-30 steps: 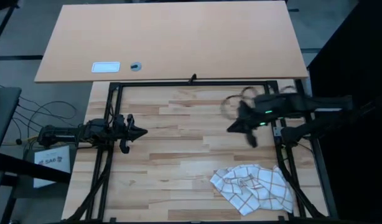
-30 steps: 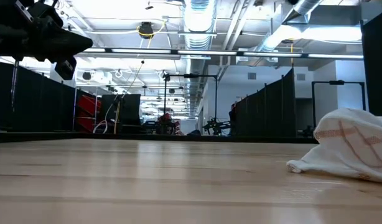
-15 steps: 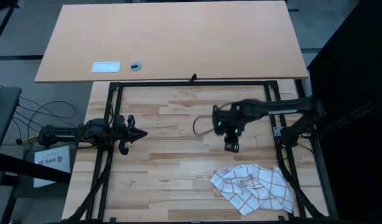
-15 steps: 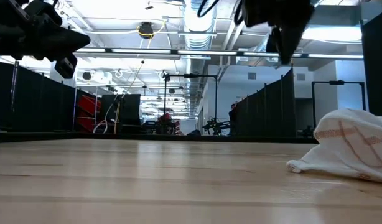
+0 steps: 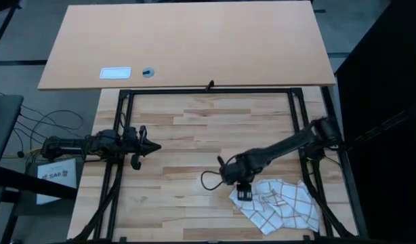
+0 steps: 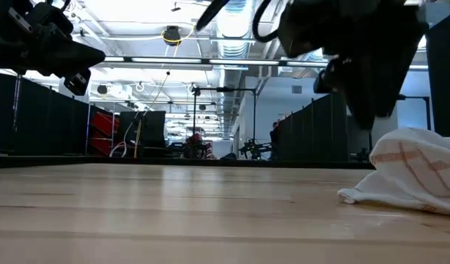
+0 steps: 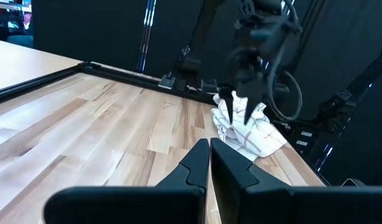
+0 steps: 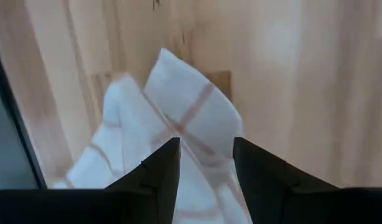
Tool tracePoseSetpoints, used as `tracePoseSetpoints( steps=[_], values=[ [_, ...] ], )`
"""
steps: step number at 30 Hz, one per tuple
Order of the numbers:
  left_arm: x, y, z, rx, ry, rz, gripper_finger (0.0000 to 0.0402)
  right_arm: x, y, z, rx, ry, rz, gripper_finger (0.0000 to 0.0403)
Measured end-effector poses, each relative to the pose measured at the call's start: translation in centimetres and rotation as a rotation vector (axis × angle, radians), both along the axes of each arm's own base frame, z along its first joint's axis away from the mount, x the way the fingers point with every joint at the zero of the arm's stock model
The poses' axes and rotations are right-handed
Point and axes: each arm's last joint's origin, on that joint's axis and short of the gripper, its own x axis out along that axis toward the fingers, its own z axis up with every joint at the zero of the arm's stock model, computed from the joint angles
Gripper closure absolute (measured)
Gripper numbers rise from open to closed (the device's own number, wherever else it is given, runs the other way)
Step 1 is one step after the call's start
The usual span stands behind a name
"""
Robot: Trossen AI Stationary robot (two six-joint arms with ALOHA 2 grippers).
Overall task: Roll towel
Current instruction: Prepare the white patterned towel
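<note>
The right gripper [image 5: 243, 194], swung across and apparently parted, is poised over the crumpled white brown-checked towel [image 5: 279, 205]; the left gripper [image 5: 152, 144] is kept clenched

wooden table [image 5: 188, 135], crumpled towel [image 5: 282, 207] on it

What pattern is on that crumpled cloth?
The towel is white with a thin brown-orange check grid, clearest in the high view.
</note>
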Motion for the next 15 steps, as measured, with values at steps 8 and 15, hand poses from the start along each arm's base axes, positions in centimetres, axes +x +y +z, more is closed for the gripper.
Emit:
tracePoseSetpoints(
  steps=[8,15],
  values=[
    [0.0,0.0,-0.3,0.002,0.032,0.000,0.0402,0.7,0.5,-4.0,-0.069,0.116,-0.047,0.0264],
    [0.0,0.0,-0.3,0.002,0.036,-0.001,0.0402,0.8,-0.7,-4.2,-0.152,0.128,-0.110,0.0264]
  ],
)
